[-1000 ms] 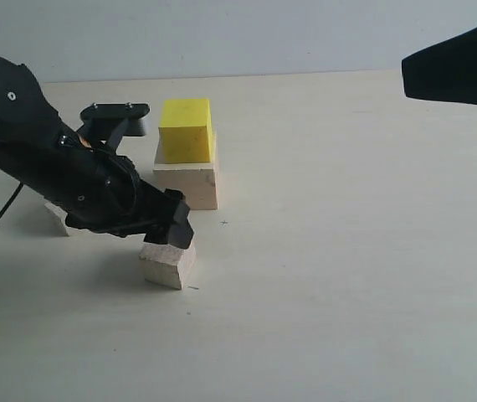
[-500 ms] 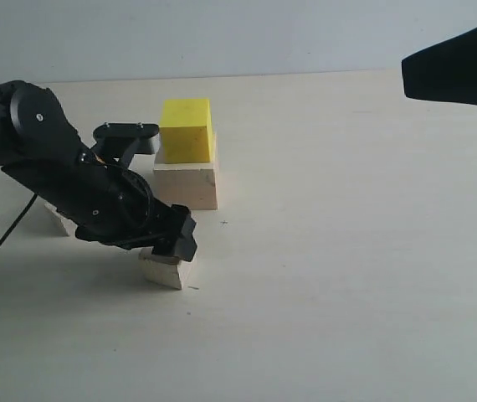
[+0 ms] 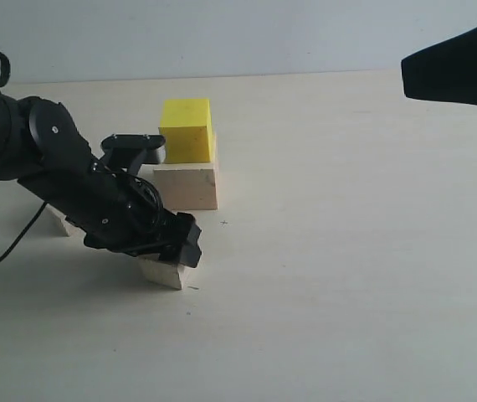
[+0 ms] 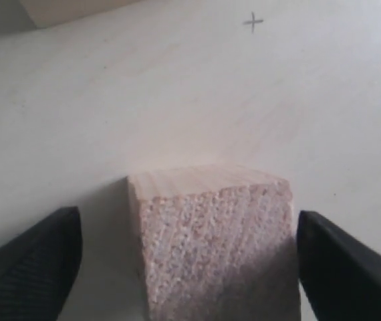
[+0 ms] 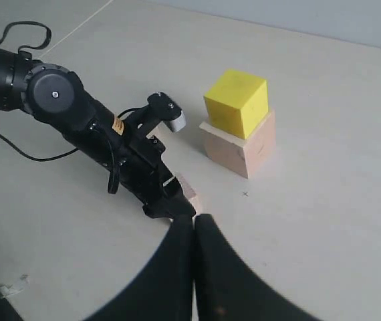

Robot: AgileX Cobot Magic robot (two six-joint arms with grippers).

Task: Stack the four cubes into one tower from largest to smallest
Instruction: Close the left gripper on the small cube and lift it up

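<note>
Left gripper (image 3: pixel 185 248) sits low over the medium pale wood cube (image 4: pixel 210 247) on the table (image 3: pixel 347 268), jaws wide, 1 finger (image 4: pixel 33 267) on each side with a gap to the wood, so nothing is gripped. Yellow cube (image 3: pixel 185 130) rests on the large pale wood cube (image 3: pixel 187 186) just behind; the small pale wood cube (image 3: pixel 59 222) is mostly hidden behind the left arm. Right gripper (image 5: pixel 194 231) hangs well apart, fingers pressed together, holding nothing.
</note>
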